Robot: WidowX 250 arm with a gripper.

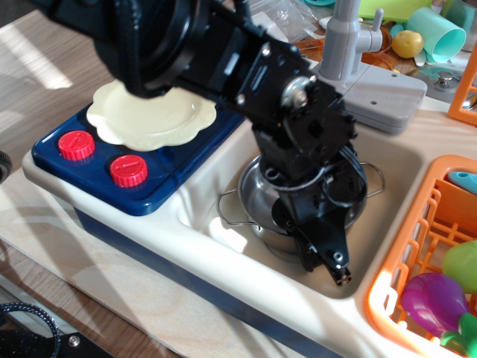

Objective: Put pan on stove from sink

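Note:
The shiny steel pan (257,195) sits in the cream sink (406,160), with one wire handle to the left (226,214) and one to the right (377,179). It looks slightly tilted. My black gripper (322,253) reaches down over the pan's near side. One finger (335,265) lies outside the near wall, and a dark part shows inside the pan. The arm hides the jaws' gap, so I cannot tell whether they grip the rim. The navy stove (160,186) with two red knobs (128,171) lies to the left.
A cream scalloped plate (149,115) rests on the stove's burner. The grey faucet (346,37) stands behind the sink. An orange dish rack (417,224) with toy vegetables (432,302) borders the sink on the right. Cups and clutter (436,33) lie at the back.

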